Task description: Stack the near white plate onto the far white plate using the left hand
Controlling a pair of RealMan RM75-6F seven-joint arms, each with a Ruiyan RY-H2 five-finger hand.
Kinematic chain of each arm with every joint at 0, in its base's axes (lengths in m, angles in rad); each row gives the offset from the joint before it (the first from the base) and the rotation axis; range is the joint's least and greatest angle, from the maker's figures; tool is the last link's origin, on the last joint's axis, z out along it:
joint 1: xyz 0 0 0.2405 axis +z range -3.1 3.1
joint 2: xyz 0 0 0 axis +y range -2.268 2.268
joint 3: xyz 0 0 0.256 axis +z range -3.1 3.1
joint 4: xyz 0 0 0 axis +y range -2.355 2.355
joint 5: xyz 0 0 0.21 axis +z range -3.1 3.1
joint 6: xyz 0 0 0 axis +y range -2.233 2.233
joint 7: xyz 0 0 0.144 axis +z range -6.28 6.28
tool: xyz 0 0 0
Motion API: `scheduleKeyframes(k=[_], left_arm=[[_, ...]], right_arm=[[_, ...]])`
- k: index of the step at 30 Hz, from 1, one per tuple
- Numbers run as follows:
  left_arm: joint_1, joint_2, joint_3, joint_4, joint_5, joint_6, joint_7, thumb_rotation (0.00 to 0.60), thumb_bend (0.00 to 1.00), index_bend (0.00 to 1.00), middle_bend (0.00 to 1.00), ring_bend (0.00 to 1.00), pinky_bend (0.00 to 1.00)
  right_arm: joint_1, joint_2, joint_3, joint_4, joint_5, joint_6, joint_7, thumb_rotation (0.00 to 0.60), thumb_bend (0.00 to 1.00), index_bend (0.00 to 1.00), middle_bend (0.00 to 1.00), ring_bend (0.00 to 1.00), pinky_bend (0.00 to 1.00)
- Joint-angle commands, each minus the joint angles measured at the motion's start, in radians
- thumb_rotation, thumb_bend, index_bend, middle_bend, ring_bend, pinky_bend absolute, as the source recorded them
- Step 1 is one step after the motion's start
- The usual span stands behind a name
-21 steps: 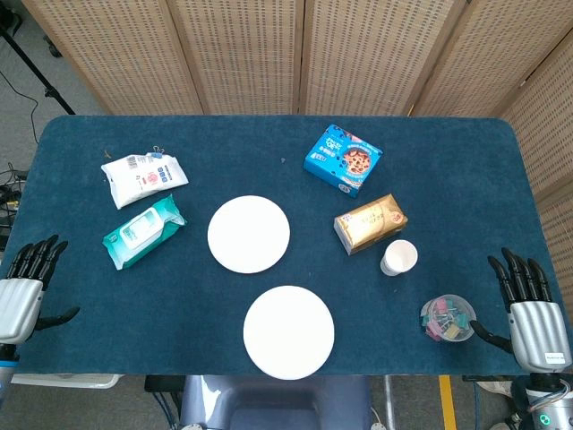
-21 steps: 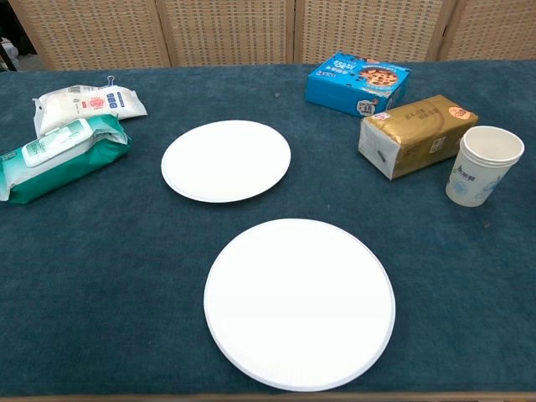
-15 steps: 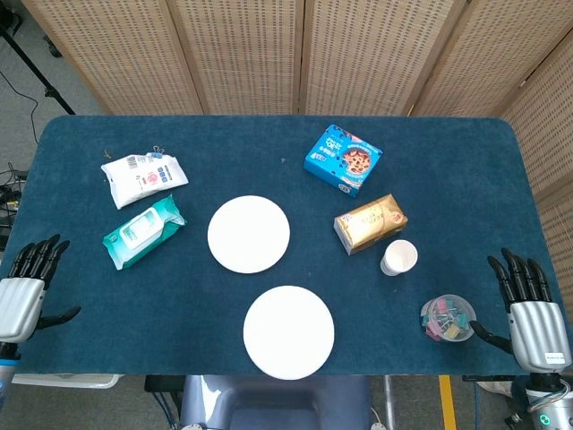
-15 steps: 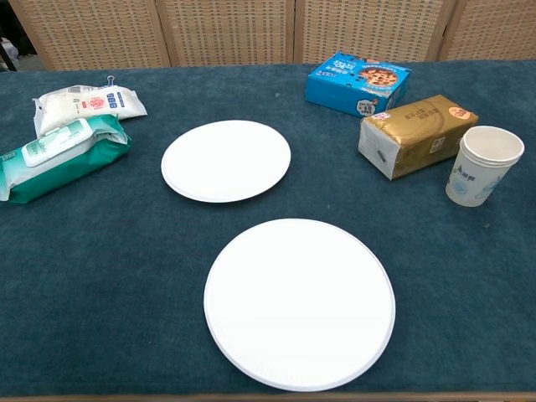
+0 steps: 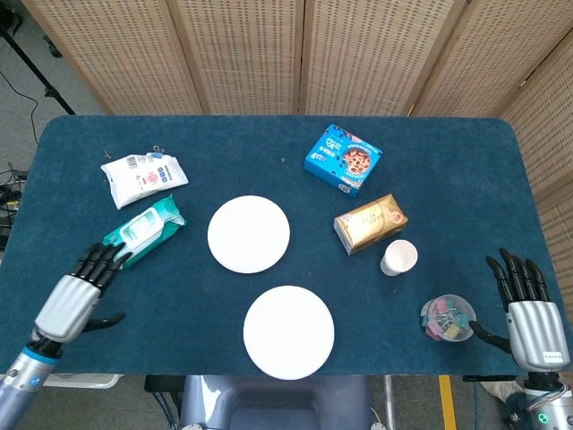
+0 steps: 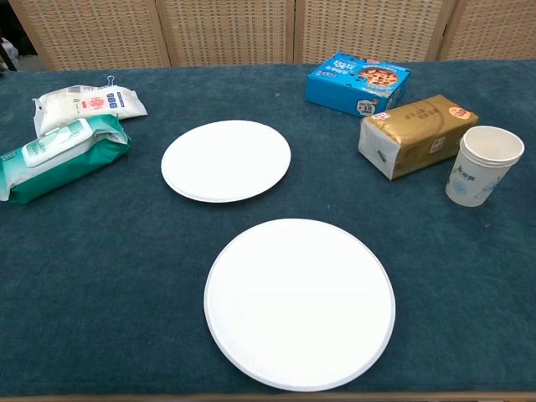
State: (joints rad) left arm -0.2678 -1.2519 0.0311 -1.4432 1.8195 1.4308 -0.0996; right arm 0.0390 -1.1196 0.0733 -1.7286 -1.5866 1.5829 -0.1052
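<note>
The near white plate [image 5: 288,331] [image 6: 299,302] lies flat at the table's front edge. Just beyond it, a little to the left, lies the far white plate [image 5: 249,234] [image 6: 226,160], apart from the near one. My left hand [image 5: 75,297] hovers over the front left of the table, fingers spread, holding nothing, well left of both plates. My right hand [image 5: 529,318] stays at the front right corner, open and empty. The chest view shows neither hand.
A green wipes pack [image 5: 143,231] and a white pouch [image 5: 144,176] lie at the left. A blue cookie box [image 5: 343,159], a gold packet [image 5: 371,222], a paper cup [image 5: 399,257] and a tub of clips [image 5: 446,318] sit on the right.
My left hand has moved rightward from the table's left edge in over the table, towards the wipes pack. The plates and my right hand have stayed put.
</note>
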Motion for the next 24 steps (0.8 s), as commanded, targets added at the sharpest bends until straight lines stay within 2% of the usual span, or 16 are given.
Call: scheduleKeyframes(k=[1, 4, 7, 9, 20, 24], left_arm=[[-0.085, -0.067, 0.036, 0.037, 0.065, -0.113, 0.058, 0.600, 0.00, 0.00, 0.00, 0.00, 0.00], [-0.123, -0.099, 0.041, 0.025, 0.064, -0.186, 0.097, 0.600, 0.02, 0.00, 0.00, 0.00, 0.00], [-0.158, -0.126, 0.043, -0.003, 0.059, -0.249, 0.125, 0.600, 0.12, 0.00, 0.00, 0.00, 0.00], [-0.190, -0.158, 0.036, -0.022, 0.066, -0.291, 0.168, 0.600, 0.15, 0.00, 0.00, 0.00, 0.00], [-0.275, -0.323, 0.020, -0.001, 0.034, -0.410, 0.272, 0.600, 0.15, 0.00, 0.00, 0.00, 0.00], [-0.298, -0.373, 0.014, 0.012, 0.021, -0.436, 0.308, 0.600, 0.19, 0.00, 0.00, 0.00, 0.00]], right_arm=[[0.004, -0.006, 0.003, 0.004, 0.010, -0.008, -0.009, 0.600, 0.00, 0.00, 0.00, 0.00, 0.00], [0.008, -0.013, 0.006, 0.009, 0.024, -0.020, -0.019, 0.600, 0.00, 0.00, 0.00, 0.00, 0.00], [0.011, -0.017, 0.010, 0.014, 0.038, -0.028, -0.025, 0.600, 0.00, 0.00, 0.00, 0.00, 0.00], [0.013, -0.020, 0.013, 0.019, 0.053, -0.036, -0.026, 0.600, 0.00, 0.00, 0.00, 0.00, 0.00], [0.022, -0.019, 0.022, 0.028, 0.077, -0.053, -0.009, 0.600, 0.00, 0.00, 0.00, 0.00, 0.00], [0.026, -0.018, 0.024, 0.032, 0.084, -0.061, -0.002, 0.600, 0.00, 0.00, 0.00, 0.00, 0.00]])
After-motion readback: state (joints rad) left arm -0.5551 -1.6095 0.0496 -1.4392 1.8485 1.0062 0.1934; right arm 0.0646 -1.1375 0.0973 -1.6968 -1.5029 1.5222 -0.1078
